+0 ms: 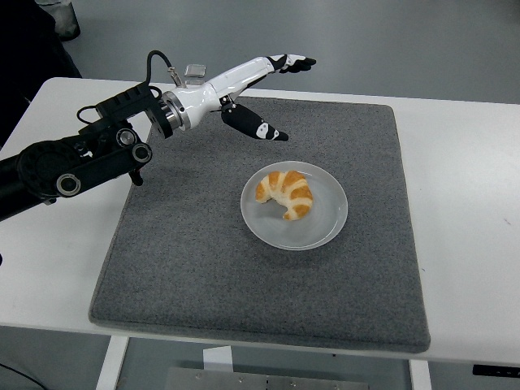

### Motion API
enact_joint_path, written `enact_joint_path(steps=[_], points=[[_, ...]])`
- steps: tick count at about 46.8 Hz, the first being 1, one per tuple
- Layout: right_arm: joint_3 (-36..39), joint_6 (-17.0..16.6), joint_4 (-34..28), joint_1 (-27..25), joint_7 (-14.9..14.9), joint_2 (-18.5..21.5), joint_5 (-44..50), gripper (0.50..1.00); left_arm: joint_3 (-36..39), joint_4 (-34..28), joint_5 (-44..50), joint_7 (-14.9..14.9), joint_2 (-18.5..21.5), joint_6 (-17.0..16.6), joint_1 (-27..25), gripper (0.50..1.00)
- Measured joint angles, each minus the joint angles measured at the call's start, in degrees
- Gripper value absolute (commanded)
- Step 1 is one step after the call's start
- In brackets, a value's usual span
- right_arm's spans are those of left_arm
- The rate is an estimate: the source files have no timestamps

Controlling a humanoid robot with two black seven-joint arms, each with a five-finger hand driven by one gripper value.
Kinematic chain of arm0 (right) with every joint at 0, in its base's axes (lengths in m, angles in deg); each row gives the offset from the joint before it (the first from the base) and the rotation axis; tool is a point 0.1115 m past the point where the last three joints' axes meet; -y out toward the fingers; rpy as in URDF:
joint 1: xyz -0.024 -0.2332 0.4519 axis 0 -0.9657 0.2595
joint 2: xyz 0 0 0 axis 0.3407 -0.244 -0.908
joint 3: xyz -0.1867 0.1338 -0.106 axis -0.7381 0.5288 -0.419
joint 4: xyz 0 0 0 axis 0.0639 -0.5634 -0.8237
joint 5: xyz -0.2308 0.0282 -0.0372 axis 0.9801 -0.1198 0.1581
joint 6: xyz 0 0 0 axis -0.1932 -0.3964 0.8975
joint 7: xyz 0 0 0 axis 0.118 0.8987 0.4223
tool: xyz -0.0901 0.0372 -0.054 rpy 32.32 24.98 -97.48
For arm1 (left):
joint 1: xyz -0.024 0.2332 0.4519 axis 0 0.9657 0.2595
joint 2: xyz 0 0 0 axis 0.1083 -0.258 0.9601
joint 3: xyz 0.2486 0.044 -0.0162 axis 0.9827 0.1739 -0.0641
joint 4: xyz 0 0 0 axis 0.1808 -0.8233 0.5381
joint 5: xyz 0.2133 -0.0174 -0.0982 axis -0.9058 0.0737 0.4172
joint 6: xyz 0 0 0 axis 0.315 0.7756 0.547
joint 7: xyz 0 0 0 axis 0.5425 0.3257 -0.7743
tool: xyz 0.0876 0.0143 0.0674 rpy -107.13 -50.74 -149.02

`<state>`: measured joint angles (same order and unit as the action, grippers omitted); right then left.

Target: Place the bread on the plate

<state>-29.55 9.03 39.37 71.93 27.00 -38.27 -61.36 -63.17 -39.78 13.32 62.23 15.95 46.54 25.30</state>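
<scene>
1. The white counter (471, 203) carries a grey mat (203, 268) covering most of its middle.
2. The left arm (73, 162) comes in from 9 o'clock; the right arm is out of view.
3. The clear plate (325, 231) sits right of the mat's centre.
4. The left hand (256, 93) hovers with fingers spread straight, thumb dropped, holding nothing.
5. The croissant (286, 192) lies on the plate, toward 5 o'clock from the hand, well apart, its curved length running roughly 10 to 4 o'clock.
6. A small clear object (195, 71), possibly a cup, is partly hidden behind the wrist.
</scene>
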Motion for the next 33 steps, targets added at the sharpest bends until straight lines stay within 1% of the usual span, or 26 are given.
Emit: enact_joint_path(steps=[5, 9, 13, 16, 20, 24, 26, 29, 33], points=[[0.0, 0.0, 0.0, 0.0, 0.0, 0.0, 0.0, 0.952, -0.4, 0.5, 6.4, 0.0, 0.6, 0.9, 0.0, 1.0], [0.0, 0.0, 0.0, 0.0, 0.0, 0.0, 0.0, 0.952, -0.5, 2.2, 11.2, 0.0, 1.1, 3.3, -0.3, 1.0], [0.0, 0.0, 0.0, 0.0, 0.0, 0.0, 0.0, 0.952, -1.1, 4.5, 16.0, 0.0, 1.2, 6.7, -0.7, 1.0], [0.0, 0.0, 0.0, 0.0, 0.0, 0.0, 0.0, 0.954, -2.1, 6.3, 20.2, -0.1, 1.2, 10.2, -0.7, 1.0], [0.0, 0.0, 0.0, 0.0, 0.0, 0.0, 0.0, 0.952, -3.0, 9.3, 24.8, -0.2, 1.5, 15.2, -0.7, 1.0], [0.0, 0.0, 0.0, 0.0, 0.0, 0.0, 0.0, 0.952, -4.1, 13.1, 29.2, -0.4, 1.8, 21.3, -0.7, 1.0], [0.0, 0.0, 0.0, 0.0, 0.0, 0.0, 0.0, 0.952, -4.8, 14.7, 31.0, -0.6, 1.8, 23.7, -0.8, 1.0], [0.0, 0.0, 0.0, 0.0, 0.0, 0.0, 0.0, 0.952, -6.0, 16.6, 33.3, -0.8, 1.8, 26.2, -1.0, 1.0], [0.0, 0.0, 0.0, 0.0, 0.0, 0.0, 0.0, 0.952, -6.7, 18.5, 35.9, -1.1, 1.9, 27.8, -1.3, 1.0]])
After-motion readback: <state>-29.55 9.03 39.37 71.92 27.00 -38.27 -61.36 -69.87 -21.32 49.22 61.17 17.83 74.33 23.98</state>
